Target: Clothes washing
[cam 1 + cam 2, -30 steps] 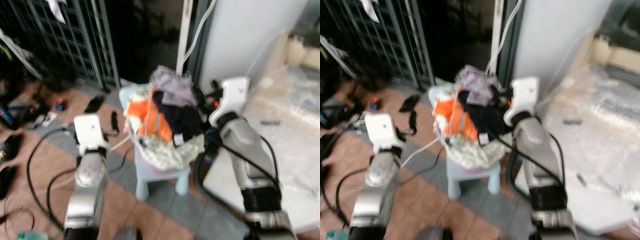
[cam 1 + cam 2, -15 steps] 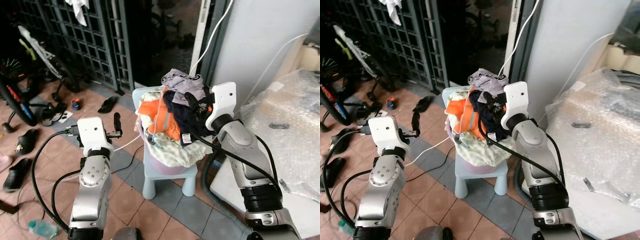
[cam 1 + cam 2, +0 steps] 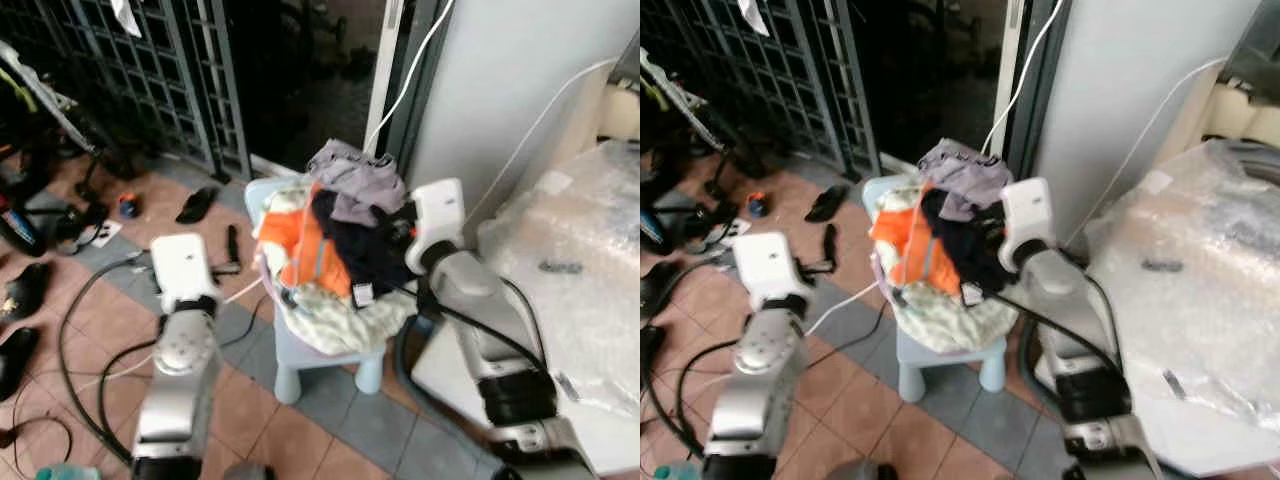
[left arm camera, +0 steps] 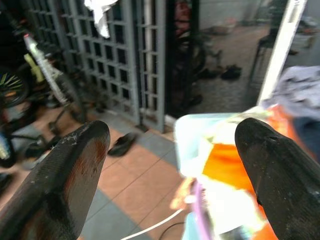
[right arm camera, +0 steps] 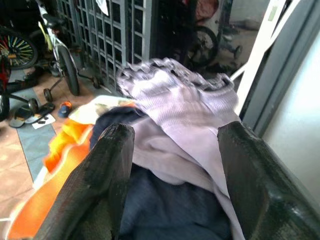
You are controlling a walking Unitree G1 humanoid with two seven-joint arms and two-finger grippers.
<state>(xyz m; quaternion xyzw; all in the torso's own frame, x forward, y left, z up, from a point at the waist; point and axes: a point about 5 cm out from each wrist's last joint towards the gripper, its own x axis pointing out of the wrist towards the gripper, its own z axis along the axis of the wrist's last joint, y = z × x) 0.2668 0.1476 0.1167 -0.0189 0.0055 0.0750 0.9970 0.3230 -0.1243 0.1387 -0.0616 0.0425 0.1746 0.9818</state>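
the pile of clothes (image 3: 335, 245) sits heaped in a pink basin (image 3: 268, 285) on a small pale blue stool (image 3: 300, 355), and everything here is placed from that stool. on top lies a lilac ribbed garment (image 5: 185, 112), under it a dark navy piece (image 3: 365, 255), with an orange garment (image 3: 305, 250) on the side toward the metal gate (image 3: 150, 70) and a pale cream cloth (image 3: 345, 315) spilling over the basin's front edge.

the right gripper (image 5: 172, 150) hovers at the stool's white-wall side, fingers spread wide apart and holding nothing, aimed over the lilac and navy pieces. the left gripper (image 4: 172, 165) hangs on the gate side of the stool, just clear of the basin, fingers likewise parted and empty.

the load looks soft, limp and light piece by piece, but tangled. a single garment would likely drag its neighbours along, and the heap stands tall enough to slump. the firmer hold is probably the basin rim on both sides, if the whole load is to move. otherwise a deep pinch into a bunched fold of the lilac top piece would grip better than a flat edge. a white cable (image 3: 240, 292) trails across the tiled floor (image 3: 300, 440) beside the stool.
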